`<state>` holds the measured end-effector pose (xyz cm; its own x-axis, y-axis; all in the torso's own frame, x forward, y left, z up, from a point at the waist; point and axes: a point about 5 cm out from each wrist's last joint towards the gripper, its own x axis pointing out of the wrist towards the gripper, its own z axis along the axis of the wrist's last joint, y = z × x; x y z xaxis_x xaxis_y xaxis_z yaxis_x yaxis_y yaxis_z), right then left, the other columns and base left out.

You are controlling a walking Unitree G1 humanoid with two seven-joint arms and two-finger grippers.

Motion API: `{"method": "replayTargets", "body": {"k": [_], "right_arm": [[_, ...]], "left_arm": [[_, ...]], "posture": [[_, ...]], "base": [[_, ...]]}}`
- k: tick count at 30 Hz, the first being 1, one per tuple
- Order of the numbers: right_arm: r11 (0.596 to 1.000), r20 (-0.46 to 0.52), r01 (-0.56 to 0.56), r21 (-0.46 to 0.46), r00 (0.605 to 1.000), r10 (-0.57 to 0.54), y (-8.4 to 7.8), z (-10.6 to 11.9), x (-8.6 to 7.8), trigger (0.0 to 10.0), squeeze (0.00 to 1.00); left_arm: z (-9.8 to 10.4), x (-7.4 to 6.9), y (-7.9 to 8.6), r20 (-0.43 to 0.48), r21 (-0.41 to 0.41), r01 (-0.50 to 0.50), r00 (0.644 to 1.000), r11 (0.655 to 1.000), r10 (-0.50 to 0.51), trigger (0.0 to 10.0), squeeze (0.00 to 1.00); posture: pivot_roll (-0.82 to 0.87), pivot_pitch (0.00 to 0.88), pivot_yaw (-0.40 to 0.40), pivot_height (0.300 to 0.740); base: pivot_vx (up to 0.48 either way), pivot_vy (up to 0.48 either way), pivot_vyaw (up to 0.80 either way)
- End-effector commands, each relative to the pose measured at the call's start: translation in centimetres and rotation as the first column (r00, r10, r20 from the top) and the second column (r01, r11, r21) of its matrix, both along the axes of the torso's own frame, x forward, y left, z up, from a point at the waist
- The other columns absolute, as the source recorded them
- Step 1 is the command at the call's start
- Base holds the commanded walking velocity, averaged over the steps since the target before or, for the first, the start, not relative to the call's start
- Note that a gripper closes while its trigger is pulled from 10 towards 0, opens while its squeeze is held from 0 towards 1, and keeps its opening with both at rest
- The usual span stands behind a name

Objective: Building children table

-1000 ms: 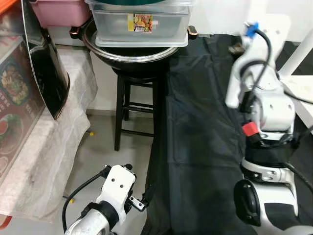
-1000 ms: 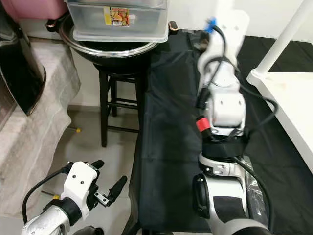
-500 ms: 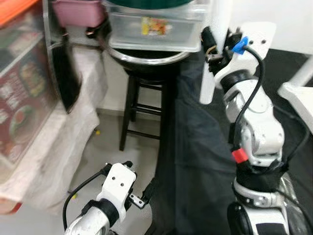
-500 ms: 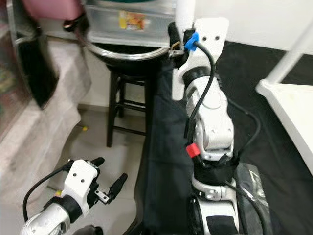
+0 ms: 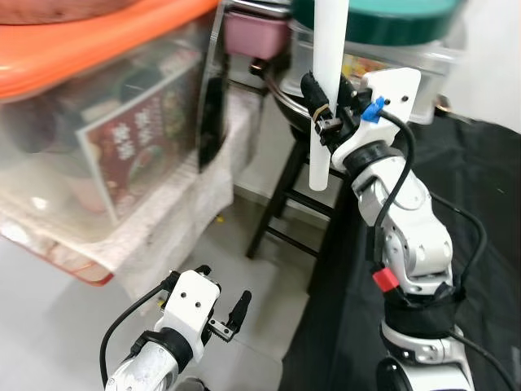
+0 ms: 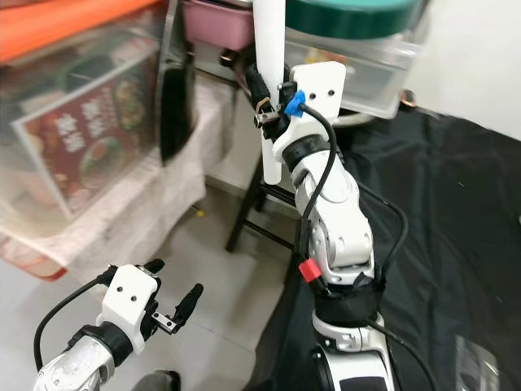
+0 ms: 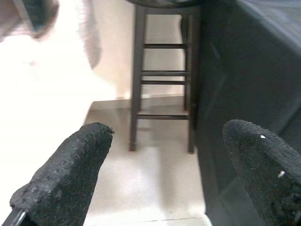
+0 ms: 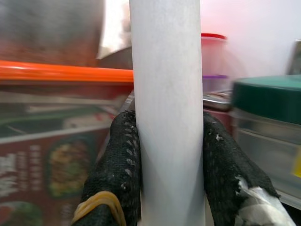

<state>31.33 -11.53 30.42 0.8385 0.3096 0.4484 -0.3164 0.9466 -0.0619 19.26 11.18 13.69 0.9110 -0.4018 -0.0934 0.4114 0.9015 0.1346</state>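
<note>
In the upper middle of the frame the right gripper (image 5: 326, 110) pinches the white table leg (image 5: 327, 49) upright between its fingers, close to the stacked tubs (image 6: 358, 57) on the stool (image 5: 281, 204), so a careless swing could topple them, while the left gripper (image 5: 216, 305) hangs low with fingers spread.

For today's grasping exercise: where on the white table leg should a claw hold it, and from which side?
Grip the white table leg across its round shaft, mid-length, coming side-on. It stands upright and smooth, so opposing fingers clamp its curved sides squarely, as the right claw does.
</note>
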Motion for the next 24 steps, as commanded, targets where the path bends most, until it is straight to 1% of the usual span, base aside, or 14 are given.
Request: {"method": "replayTargets", "body": {"k": [1, 3, 4, 6, 7, 14, 24], "right_arm": [[1.0, 0.051, 0.002, 0.018, 0.999, -0.003, -0.2, 0.7, -0.6, 10.0, 0.0], [0.999, 0.07, 0.006, 0.04, 0.997, -0.009, -0.3, 1.1, -0.8, 10.0, 0.0], [0.998, 0.074, 0.01, 0.057, 0.997, -0.014, -0.4, 1.3, -0.8, 10.0, 0.0], [0.995, 0.076, 0.018, 0.096, 0.997, -0.025, -0.8, 1.7, -0.8, 10.0, 0.0], [0.995, 0.076, 0.018, 0.096, 0.997, -0.025, -0.8, 1.7, -0.8, 10.0, 0.0], [0.993, 0.061, 0.021, 0.118, 0.998, -0.028, -1.1, 1.6, -0.7, 10.0, 0.0], [0.993, 0.051, 0.033, 0.11, 0.998, -0.039, -1.3, 1.4, -0.6, 10.0, 0.0]], "left_arm": [[-0.5, -0.1, 0.1, -0.014, 0.006, -0.006, 1.0, 1.0, 0.006, 10.0, 0.0], [-0.2, 0.0, 0.2, 0.009, 0.005, -0.016, 1.0, 1.0, 0.016, 10.0, 0.0], [-0.2, 0.0, 0.1, 0.005, -0.006, -0.013, 1.0, 1.0, 0.013, 10.0, 0.0], [-0.4, 0.1, 0.0, -0.003, -0.015, -0.007, 1.0, 1.0, 0.007, 10.0, 0.0], [-0.4, 0.1, 0.0, -0.003, -0.015, -0.007, 1.0, 1.0, 0.007, 10.0, 0.0], [-0.8, 0.2, -0.1, -0.012, -0.003, -0.005, 1.0, 1.0, 0.005, 10.0, 0.0], [-1.0, 0.2, -0.1, -0.019, -0.009, -0.003, 1.0, 1.0, 0.002, 10.0, 0.0]], "posture": [[0.11, 0.08, -0.102, 0.74], [0.11, 0.08, -0.101, 0.74], [0.11, 0.073, -0.097, 0.74], [0.11, 0.07, -0.099, 0.74], [0.11, 0.07, -0.099, 0.74], [0.1, 0.071, -0.095, 0.74], [0.1, 0.074, -0.099, 0.74]], "base": [[0.0, 0.0, 0.79], [0.0, 0.0, 0.79], [0.0, 0.0, 0.79], [0.0, 0.0, 0.0], [0.0, 0.0, 0.0], [-0.422, 0.0, 0.0], [-0.466, 0.0, 0.0]]}}
